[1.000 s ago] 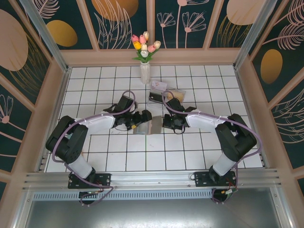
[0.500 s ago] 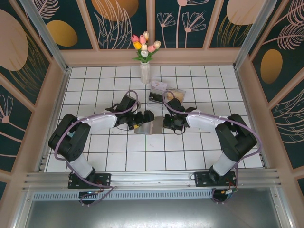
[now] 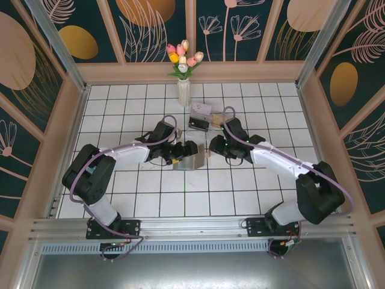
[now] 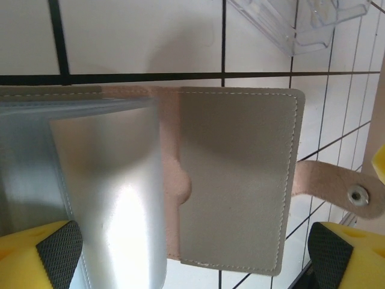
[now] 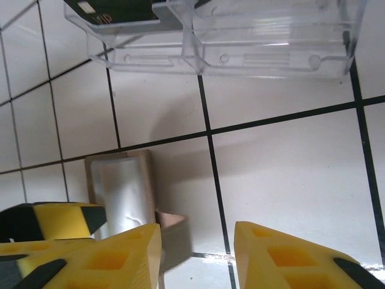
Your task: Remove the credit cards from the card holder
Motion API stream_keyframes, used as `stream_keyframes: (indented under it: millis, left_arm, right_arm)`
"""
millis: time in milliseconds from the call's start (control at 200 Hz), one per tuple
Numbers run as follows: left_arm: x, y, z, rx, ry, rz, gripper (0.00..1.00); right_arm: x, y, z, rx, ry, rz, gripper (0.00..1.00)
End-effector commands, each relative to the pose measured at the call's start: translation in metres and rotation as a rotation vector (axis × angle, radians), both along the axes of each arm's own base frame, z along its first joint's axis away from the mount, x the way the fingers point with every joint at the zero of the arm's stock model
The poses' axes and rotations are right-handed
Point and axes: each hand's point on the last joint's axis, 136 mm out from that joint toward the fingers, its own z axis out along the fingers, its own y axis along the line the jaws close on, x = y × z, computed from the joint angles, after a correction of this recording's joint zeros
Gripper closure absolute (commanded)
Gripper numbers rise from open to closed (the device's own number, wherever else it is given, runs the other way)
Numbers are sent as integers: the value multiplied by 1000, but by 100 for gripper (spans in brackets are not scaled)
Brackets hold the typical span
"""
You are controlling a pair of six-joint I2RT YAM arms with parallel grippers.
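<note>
The card holder (image 4: 237, 180) lies open on the white tiled table (image 3: 120, 96), near the middle of the top view. In the left wrist view its grey panel fills the right half, its closing tab (image 4: 337, 189) sticks out past the right edge, and its clear sleeves (image 4: 102, 192) stand up over the left half. Whether any card sits in those frosted sleeves cannot be told.

The left gripper (image 4: 192, 256) hangs directly over the holder with its fingers spread wide. One pad is at the lower left over the sleeves and the other at the lower right beyond the tab, and it pinches nothing. Just up and right of the holder in the top view, the right gripper (image 3: 214, 144) is near the clear tray (image 5: 240, 36), its jaws parted with bare tile between them. A dark credit card (image 5: 114, 9) lies in the tray, at the upper left of the right wrist view.

The step in hand looks like going back to the sleeves for another card. To do it well, the left gripper should probably pin the grey panel so the holder cannot slide or lift. The right gripper would come in low at a sleeve's open edge, take the card's edge rather than the film, and draw it straight along the sleeve. The film looks soft and slick, so a skewed pull could drag the whole holder up.
</note>
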Motion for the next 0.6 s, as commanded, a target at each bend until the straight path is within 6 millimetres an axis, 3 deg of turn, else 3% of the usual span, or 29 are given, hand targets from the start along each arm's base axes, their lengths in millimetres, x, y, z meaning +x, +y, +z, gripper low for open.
stream_keyframes:
  millis: [0, 65, 85, 160, 596]
  left_arm:
    - [5, -15, 14, -58, -29, -33, 2]
    - [5, -18, 17, -71, -36, -40, 2]
    - [5, -18, 7, -58, -14, -39, 2]
    - [6, -22, 7, -65, -8, -42, 2]
    - [7, -57, 27, -203, -28, -84, 2]
  right_arm:
    - [2, -5, 12, 40, -37, -31, 59]
    - [2, -5, 18, 54, -58, -31, 59]
    - [2, -5, 21, 58, -67, -31, 59]
    - [3, -5, 28, 68, -90, -30, 58]
    - [2, -10, 42, 100, -132, -44, 59]
